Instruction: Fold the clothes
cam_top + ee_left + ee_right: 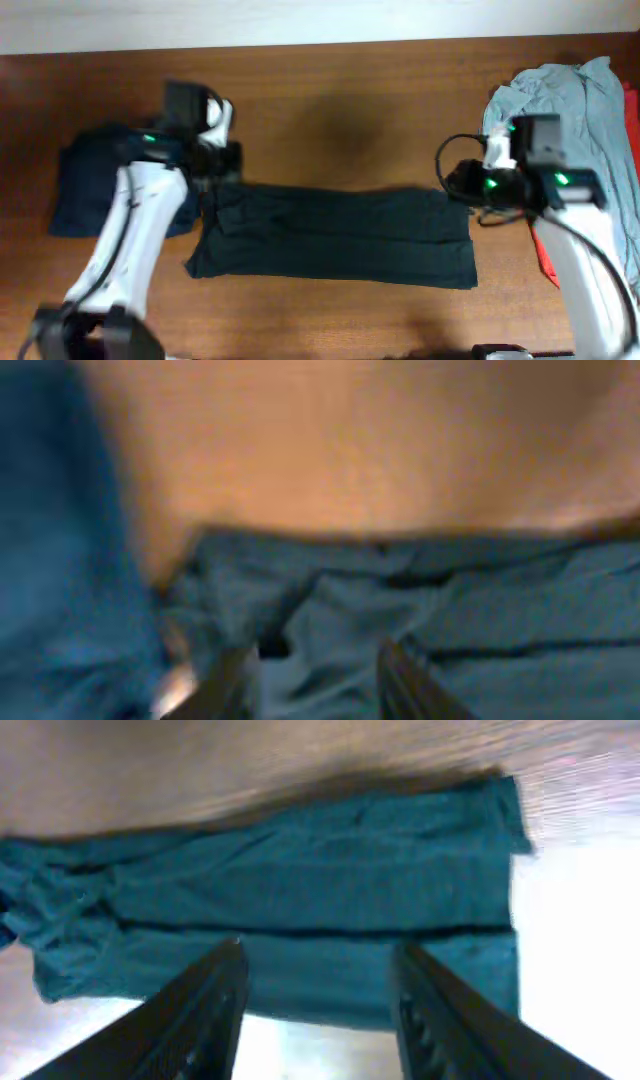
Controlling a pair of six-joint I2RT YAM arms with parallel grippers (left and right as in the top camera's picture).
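Observation:
The clothes, a black T-shirt (335, 235), lie in a long folded strip across the middle of the table. My left gripper (222, 168) hangs over the strip's upper left corner. In the left wrist view its fingers (238, 680) stand apart with wrinkled cloth (330, 610) showing in the gap, and I see no pinch; the left gripper (315, 655) is open. My right gripper (452, 185) is by the upper right corner. In the right wrist view the right gripper (320, 948) is open above the shirt (300, 900), with nothing between its fingers.
A dark navy garment (85, 185) lies folded just left of the shirt, under the left arm, and fills the left side of the left wrist view (60, 560). A light grey shirt (570, 90) and a red one (545, 255) are heaped at the right edge. Brown wooden table (350, 90).

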